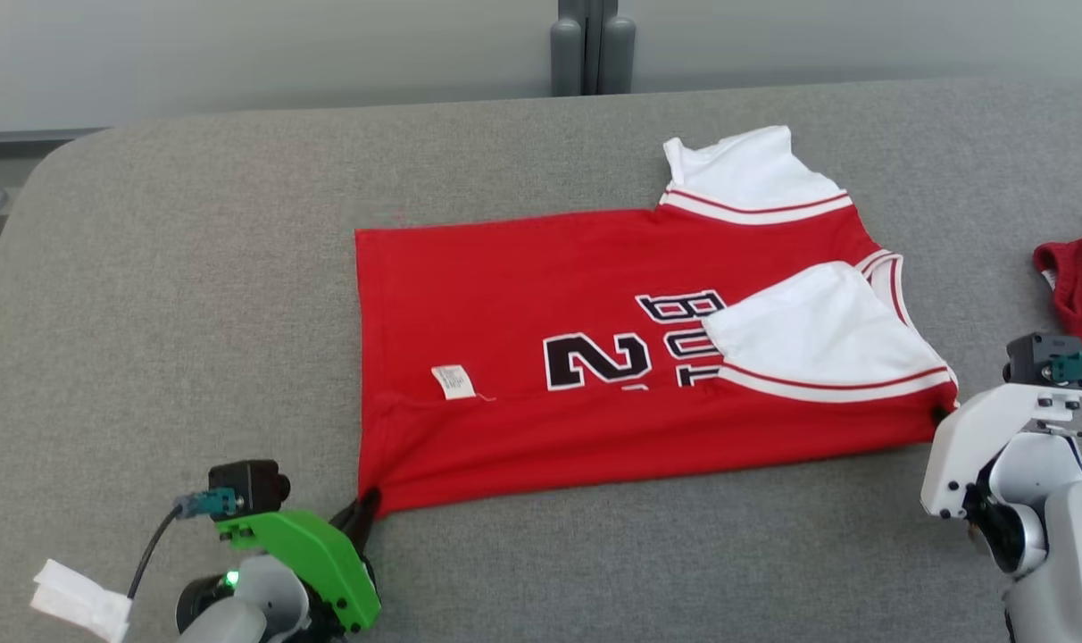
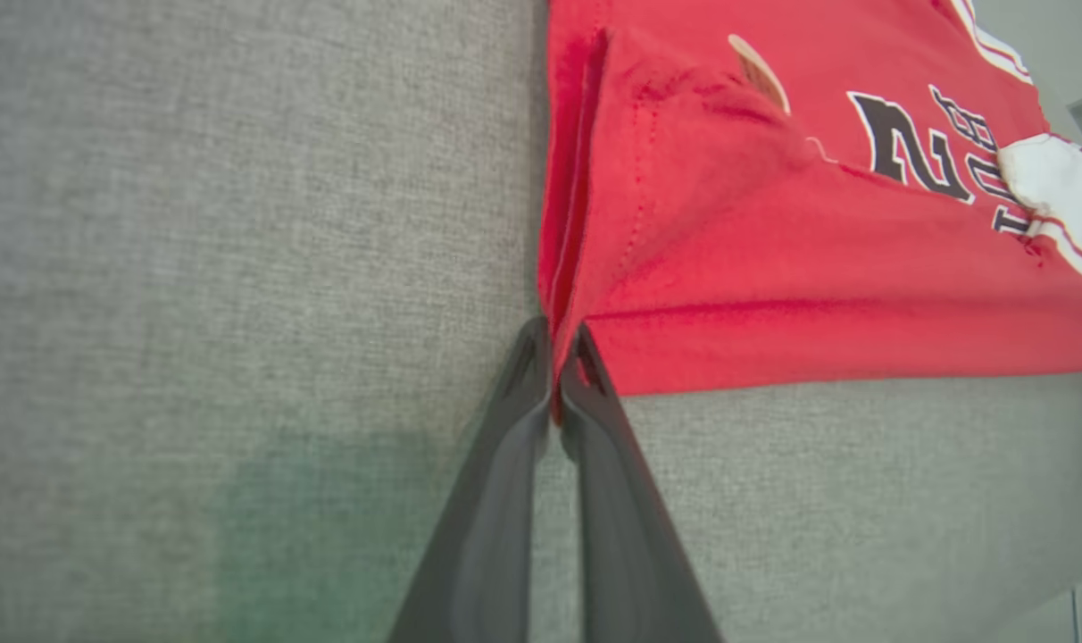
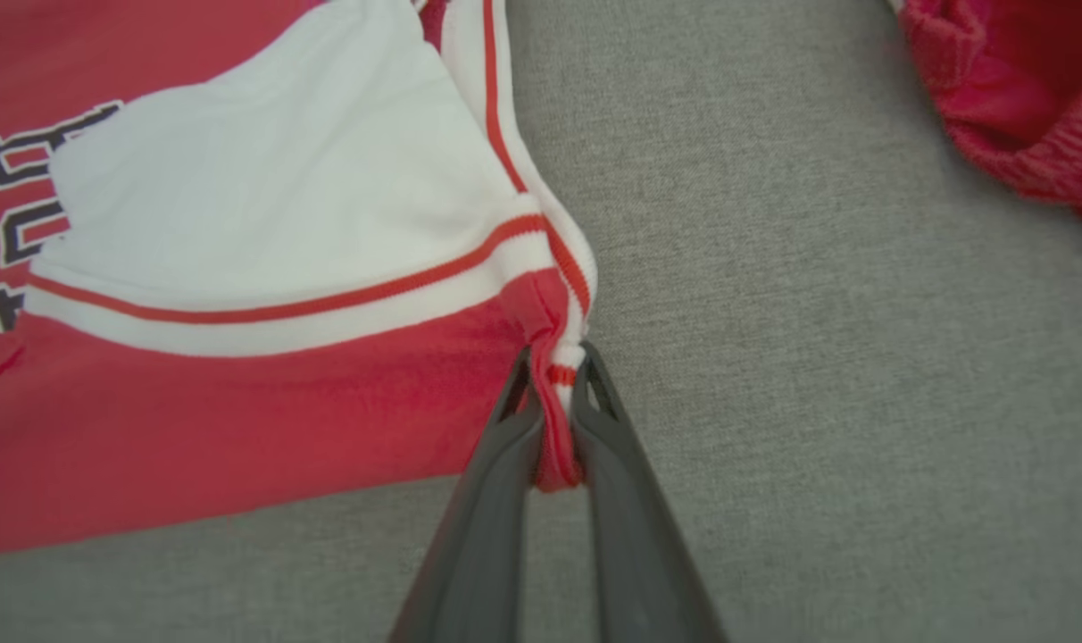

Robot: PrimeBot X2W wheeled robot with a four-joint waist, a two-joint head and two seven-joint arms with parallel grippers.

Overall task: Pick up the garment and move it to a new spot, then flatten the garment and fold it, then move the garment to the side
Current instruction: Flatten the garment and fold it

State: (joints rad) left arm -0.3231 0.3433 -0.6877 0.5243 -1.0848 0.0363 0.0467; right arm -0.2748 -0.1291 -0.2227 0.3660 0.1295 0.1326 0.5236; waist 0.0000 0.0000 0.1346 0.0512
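A grey fabric surface point(image 1: 193, 268) is stretching across the head view. Out to the left of the left jaws, a small white tag point(image 1: 77, 600) is hanging on the arm's cable. The left jaws are pressing almost fully together and pinching the near hem corner of the garment point(image 1: 470, 295), a red sports jersey. In the left wrist view a sliver of red cloth is showing between the two dark fingers point(image 2: 505, 464). The garment is lying flat, reaching from the left jaws across to the right jaws, with its black number and lettering facing up. A white label point(image 1: 453, 381) is sitting on the red cloth just beyond the left jaws. One white sleeve point(image 1: 809, 335) is folding over the body just ahead of the right jaws, and a second white sleeve point(image 1: 746, 174) is sticking out at the far edge. The right jaws are likewise squeezing nearly closed, gripping the bunched corner where the striped sleeve band is meeting the red side. Past the right jaws, apart from the garment, a crumpled red cloth point(image 1: 1077, 290) is resting.
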